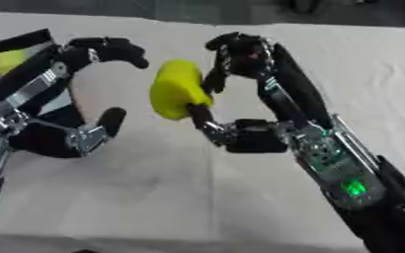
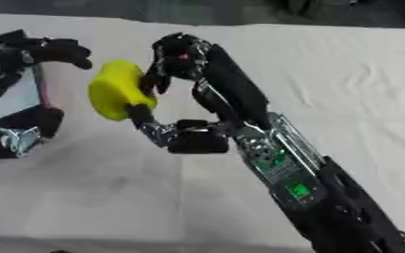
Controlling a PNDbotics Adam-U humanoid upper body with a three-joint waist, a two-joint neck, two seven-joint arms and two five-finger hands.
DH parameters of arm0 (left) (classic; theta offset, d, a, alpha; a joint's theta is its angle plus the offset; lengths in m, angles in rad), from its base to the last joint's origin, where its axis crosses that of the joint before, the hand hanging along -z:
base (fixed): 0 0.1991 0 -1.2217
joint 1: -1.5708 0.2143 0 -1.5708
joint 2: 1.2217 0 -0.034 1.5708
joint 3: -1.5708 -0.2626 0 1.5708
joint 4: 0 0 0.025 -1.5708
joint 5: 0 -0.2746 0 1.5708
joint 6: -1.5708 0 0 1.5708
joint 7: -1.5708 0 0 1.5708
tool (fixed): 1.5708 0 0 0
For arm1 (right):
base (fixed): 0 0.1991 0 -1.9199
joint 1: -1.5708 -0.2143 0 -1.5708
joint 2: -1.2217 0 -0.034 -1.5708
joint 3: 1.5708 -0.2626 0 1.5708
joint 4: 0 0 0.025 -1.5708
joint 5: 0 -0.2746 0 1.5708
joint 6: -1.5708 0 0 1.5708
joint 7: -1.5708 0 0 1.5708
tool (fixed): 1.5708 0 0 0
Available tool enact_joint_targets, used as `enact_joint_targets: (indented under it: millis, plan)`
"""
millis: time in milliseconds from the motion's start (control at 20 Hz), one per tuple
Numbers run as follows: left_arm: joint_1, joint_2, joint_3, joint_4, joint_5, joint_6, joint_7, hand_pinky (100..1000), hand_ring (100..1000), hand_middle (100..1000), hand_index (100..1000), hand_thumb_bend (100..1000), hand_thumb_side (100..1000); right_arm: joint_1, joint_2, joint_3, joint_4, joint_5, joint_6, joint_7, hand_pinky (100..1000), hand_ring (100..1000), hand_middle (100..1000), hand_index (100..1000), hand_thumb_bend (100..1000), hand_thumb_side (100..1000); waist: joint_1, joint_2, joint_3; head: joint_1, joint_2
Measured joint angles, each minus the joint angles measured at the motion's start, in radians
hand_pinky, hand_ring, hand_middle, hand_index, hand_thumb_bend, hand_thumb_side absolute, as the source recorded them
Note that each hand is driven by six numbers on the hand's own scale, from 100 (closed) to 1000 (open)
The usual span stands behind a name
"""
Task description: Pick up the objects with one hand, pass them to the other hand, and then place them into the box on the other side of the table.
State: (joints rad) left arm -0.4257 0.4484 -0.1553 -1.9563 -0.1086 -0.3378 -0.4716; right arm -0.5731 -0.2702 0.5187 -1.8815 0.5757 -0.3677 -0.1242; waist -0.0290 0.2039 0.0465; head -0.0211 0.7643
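Left eye view gives us the clearest look at the handover: our right hand (image 1: 240, 94) has its fingers and thumb curled round a yellow object (image 1: 178, 89), a rounded lump we hold up above the counter (image 1: 154, 197), which is covered in pale cloth. Our thumb presses the object's lower edge and our fingers close on its right side. Our left hand (image 1: 89, 94) faces it from the left with fingers and thumb spread wide in an open curve and nothing in its grasp; its fingertips (image 1: 135, 55) sit just beside the object's top without clearly touching it. At the far left edge we see a box (image 1: 20, 47) with a dark rim, partly hidden behind our left arm. Inside it something yellow-green (image 1: 9, 60) shows, and a small red patch at the very edge that we cannot identify.
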Motion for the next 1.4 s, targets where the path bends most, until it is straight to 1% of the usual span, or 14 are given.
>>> enact_joint_targets:
  millis: [300, 650, 950, 1300, 1400]
  plan:
    - [-0.005, -0.001, -0.008, 0.0, 0.0, 0.008, -0.008, 1000, 916, 774, 914, 100, 372, -0.013, 0.003, 0.007, 0.0, -0.001, -0.015, 0.019, 730, 405, 337, 416, 107, 192, 0.001, 0.0, 0.002, -0.002, 0.0]
    - [-0.007, -0.001, -0.029, -0.001, 0.021, -0.002, -0.067, 1000, 936, 799, 930, 100, 357, -0.027, 0.006, 0.007, 0.0, -0.001, -0.016, 0.022, 729, 406, 338, 417, 107, 191, 0.003, 0.0, 0.003, -0.002, 0.0]
    - [-0.011, -0.004, -0.037, -0.001, 0.048, -0.009, -0.118, 1000, 935, 798, 930, 100, 365, -0.032, 0.01, 0.008, 0.002, -0.005, -0.019, 0.026, 730, 405, 337, 416, 107, 191, 0.003, 0.0, 0.003, -0.005, 0.0]
    - [-0.021, -0.012, -0.037, 0.0, 0.057, 0.016, -0.105, 1000, 934, 795, 927, 100, 402, -0.035, 0.012, 0.021, 0.002, -0.009, -0.032, 0.04, 729, 406, 337, 416, 105, 191, 0.003, 0.001, 0.003, -0.008, 0.0]
    - [-0.025, -0.018, -0.039, 0.0, 0.057, 0.026, -0.094, 1000, 935, 796, 927, 100, 408, -0.036, 0.013, 0.025, 0.002, -0.01, -0.038, 0.045, 729, 400, 332, 412, 118, 197, 0.003, 0.001, 0.003, -0.008, 0.0]
